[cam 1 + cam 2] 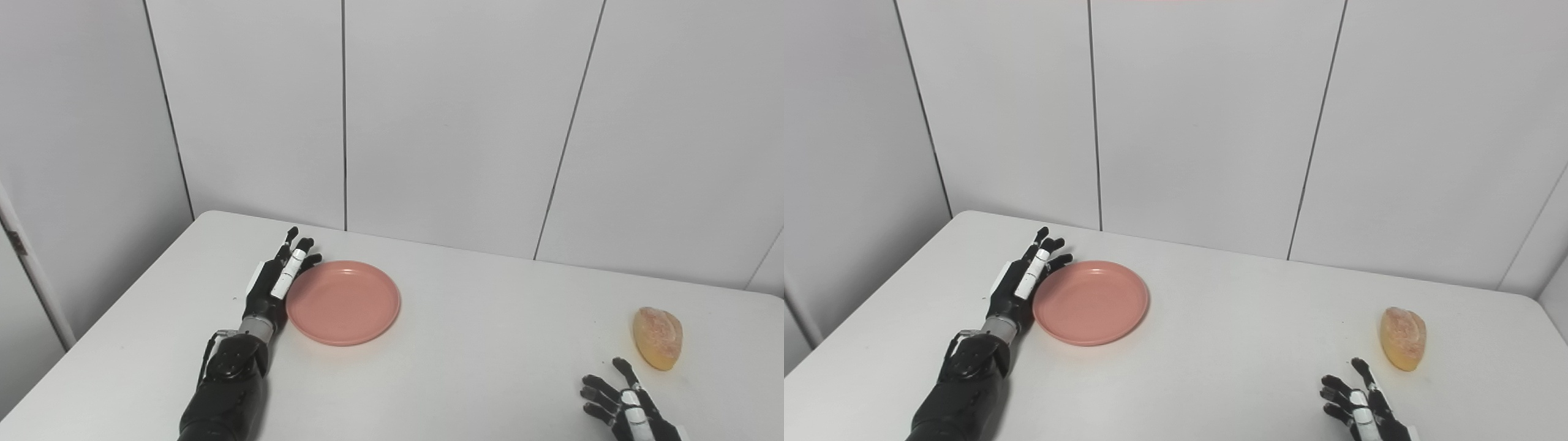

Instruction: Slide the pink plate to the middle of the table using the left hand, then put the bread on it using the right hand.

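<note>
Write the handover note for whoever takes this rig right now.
Left hand: open, flat on the table, pressed along the left rim of the pink plate.
Right hand: open, holding nothing, near the front edge, just short of the bread.
Plate sits left of centre, empty. Bread lies on the table at far right.
Done: left hand is at the plate.
Left: slide the plate to the middle, then pick up the bread and set it on the plate.

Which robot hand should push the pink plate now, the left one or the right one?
Probably the left robot hand. It lies flat against the left rim of the pink plate, ready to slide it toward the middle. The right robot hand is open far across the table, near the bread.
</note>
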Motion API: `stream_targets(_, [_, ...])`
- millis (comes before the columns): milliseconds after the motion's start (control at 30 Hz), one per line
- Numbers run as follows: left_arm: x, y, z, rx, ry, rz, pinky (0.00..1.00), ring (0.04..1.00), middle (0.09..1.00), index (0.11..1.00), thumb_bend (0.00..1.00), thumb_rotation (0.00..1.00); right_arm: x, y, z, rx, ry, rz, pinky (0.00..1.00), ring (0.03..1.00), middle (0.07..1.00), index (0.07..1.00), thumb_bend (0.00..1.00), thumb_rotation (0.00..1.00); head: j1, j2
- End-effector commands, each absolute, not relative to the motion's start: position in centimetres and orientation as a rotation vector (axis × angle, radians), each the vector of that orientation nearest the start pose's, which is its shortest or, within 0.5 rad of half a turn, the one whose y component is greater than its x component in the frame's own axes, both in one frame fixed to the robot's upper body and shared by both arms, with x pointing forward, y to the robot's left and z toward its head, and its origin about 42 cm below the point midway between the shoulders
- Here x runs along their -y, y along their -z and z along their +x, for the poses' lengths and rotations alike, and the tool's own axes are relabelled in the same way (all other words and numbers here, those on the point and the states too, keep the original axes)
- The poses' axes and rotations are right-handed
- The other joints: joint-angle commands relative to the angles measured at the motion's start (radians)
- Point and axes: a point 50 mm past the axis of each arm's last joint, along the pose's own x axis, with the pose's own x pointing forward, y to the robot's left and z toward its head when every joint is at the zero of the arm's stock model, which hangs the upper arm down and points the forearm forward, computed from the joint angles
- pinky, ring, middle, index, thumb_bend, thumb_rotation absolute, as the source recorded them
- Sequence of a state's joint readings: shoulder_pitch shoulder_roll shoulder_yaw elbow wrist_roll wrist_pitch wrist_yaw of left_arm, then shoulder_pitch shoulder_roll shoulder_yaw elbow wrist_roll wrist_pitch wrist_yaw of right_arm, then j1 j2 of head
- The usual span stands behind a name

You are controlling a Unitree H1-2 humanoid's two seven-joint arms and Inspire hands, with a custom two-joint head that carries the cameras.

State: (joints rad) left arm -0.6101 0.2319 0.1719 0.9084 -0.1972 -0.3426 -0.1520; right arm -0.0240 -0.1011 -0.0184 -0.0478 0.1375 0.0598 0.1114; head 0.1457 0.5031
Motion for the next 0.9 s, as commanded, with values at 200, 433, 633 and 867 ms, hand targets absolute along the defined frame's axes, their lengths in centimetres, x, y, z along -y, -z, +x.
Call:
stream_targets(200, [-27.2,-9.9,45.6,0.044,0.06,-0.054,0.89,0.823,0.917,1.0,0.85,0.76,23.4,-11.2,28.9,-0.021,-0.12,0.043,0.76,0.772,0.764,0.933,0.76,0.86,-0.007,0.005])
stream_targets(433, [-25.2,-9.8,45.8,0.036,0.098,-0.067,0.87,0.824,0.927,1.0,0.83,0.76,23.1,-11.2,29.0,-0.023,-0.123,0.053,0.76,0.771,0.763,0.938,0.75,0.85,-0.014,0.007])
stream_targets(633, [-23.2,-9.6,45.7,0.031,0.112,-0.12,0.88,0.814,0.921,1.0,0.84,0.74,22.8,-11.3,29.0,-0.022,-0.12,0.052,0.75,0.763,0.759,0.936,0.75,0.85,-0.027,0.015])
stream_targets(867, [-21.0,-9.2,45.3,0.033,0.137,-0.118,0.85,0.806,0.921,1.0,0.82,0.8,22.3,-11.6,29.1,-0.021,-0.118,0.062,0.74,0.755,0.754,0.927,0.71,0.83,-0.05,0.025])
